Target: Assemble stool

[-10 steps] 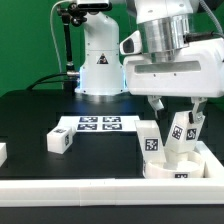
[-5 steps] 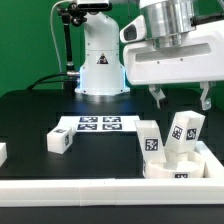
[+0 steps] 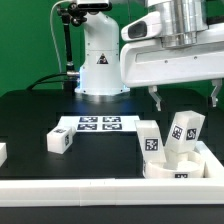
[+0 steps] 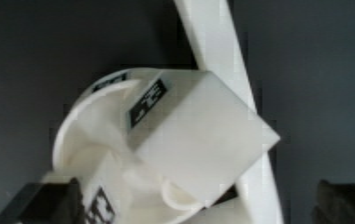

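Observation:
The stool's round white seat [image 3: 176,172] lies at the exterior view's lower right, against the border rails. Two tagged legs [image 3: 150,140] [image 3: 183,134] stand on it, the right one tilted. A third leg [image 3: 59,141] lies loose on the black table at the left. My gripper [image 3: 186,97] hangs above the seat and its legs, open, with nothing between its fingers and clear of the parts. In the wrist view the seat [image 4: 103,130] and a leg [image 4: 200,130] fill the middle, and my dark fingers [image 4: 49,203] show at the edges.
The marker board [image 3: 99,124] lies flat in the table's middle. White border rails run along the front [image 3: 90,190] and the right side [image 3: 214,158]. A small white part [image 3: 2,152] shows at the left edge. The robot base [image 3: 98,60] stands behind.
My gripper has let go of the right leg on the seat and risen straight up, its fingers now just above the parts. The legs and seat stayed where they were.

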Tool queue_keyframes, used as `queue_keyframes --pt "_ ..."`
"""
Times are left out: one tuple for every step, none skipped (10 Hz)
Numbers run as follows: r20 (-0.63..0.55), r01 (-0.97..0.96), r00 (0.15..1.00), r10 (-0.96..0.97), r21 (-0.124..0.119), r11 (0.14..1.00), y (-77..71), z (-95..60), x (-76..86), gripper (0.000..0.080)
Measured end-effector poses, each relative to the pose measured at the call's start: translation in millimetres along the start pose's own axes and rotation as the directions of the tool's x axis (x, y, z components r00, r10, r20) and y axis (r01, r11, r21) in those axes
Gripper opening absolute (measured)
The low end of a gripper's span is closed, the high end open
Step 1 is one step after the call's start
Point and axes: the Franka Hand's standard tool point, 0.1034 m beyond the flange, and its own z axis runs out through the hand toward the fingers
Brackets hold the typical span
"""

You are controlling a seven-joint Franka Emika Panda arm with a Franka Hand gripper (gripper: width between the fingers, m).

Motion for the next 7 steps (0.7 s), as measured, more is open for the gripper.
queue_keyframes --pt "-0.004 0.102 0.995 -0.102 -0.006 0.995 -0.8 -1.2 1.3 0.0649" --pt "-0.002 0.146 0.989 -0.146 -0.007 0.989 0.6 -0.4 1.1 0.0649" --pt "-0.002 0.193 0.981 -0.193 -0.007 0.981 0.8 -0.3 1.1 0.0649" --pt "-0.001 0.266 0.964 -0.266 -0.007 0.964 1.0 -0.3 1.2 0.0649" --pt "-0.001 0.324 0.946 -0.324 -0.008 0.946 1.3 -0.3 1.3 0.0649" --pt "0.0 0.427 0.904 -0.427 -0.009 0.904 1.6 -0.3 1.5 0.0649" --pt "0.006 0.536 0.844 -0.536 -0.023 0.844 0.7 -0.1 0.9 0.0649"
